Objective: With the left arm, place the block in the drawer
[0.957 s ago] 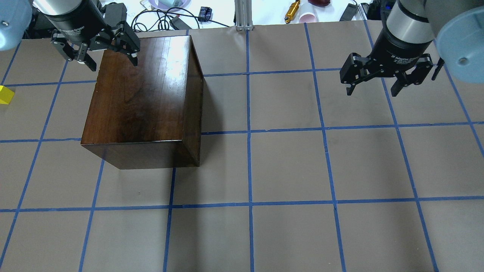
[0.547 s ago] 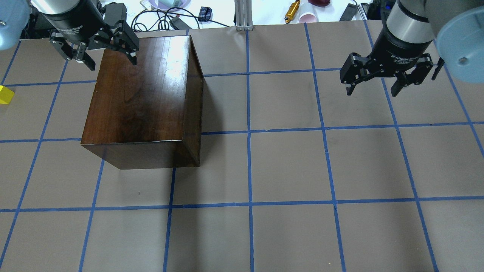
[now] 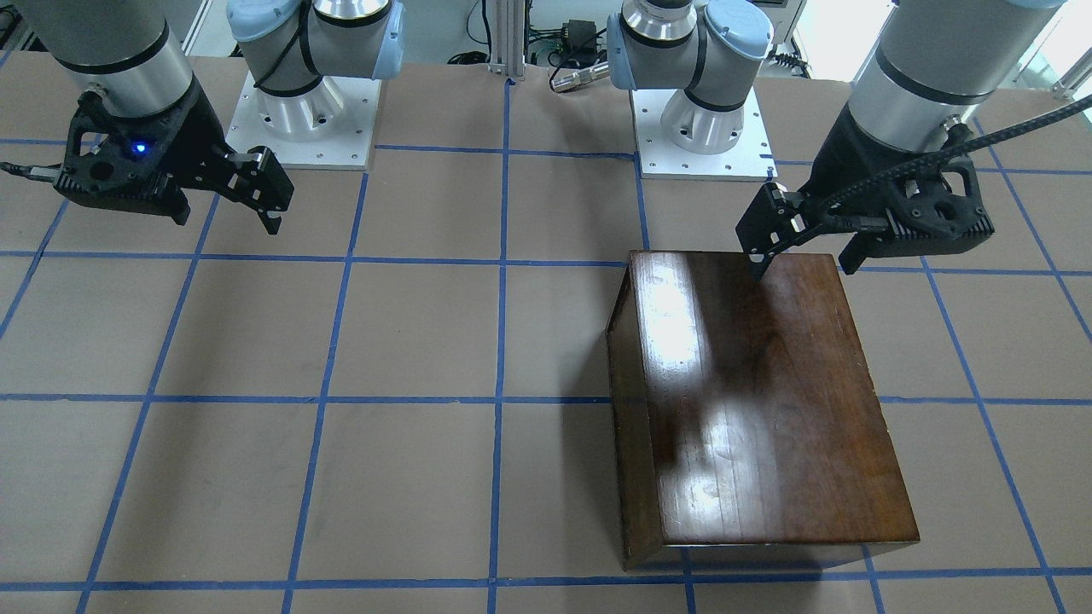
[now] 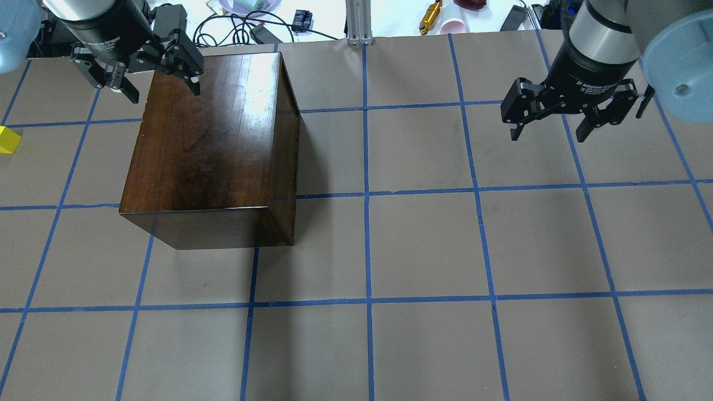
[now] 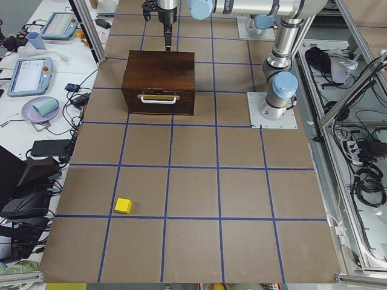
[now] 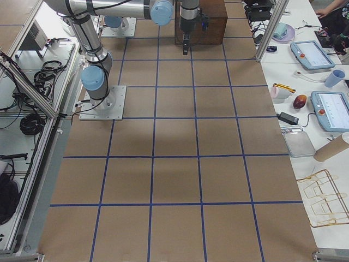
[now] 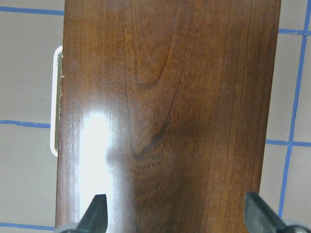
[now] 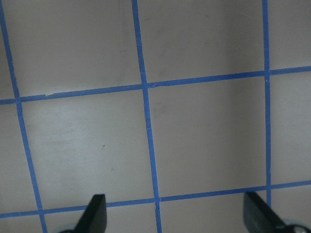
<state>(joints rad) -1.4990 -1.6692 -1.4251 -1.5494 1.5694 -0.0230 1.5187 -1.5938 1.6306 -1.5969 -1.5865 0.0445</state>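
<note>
Jaws of the left arm [image 4: 97, 25]: spread wide, nothing held, hung above one end of the wooden box [image 4: 211, 145] (no contact, as far as can be judged). The drawer [image 5: 158, 103] is seen shut, its pale handle [image 5: 158, 96] on the box face toward the block [image 5: 124, 205]. Opening is judged to be needed first, which would explain the arm being stationed over the box. The block is found on the table [image 4: 423, 245], well apart from the box, beyond the drawer front. Jaws of the right arm [image 4: 601, 39]: open, empty, well clear of the box.
</note>
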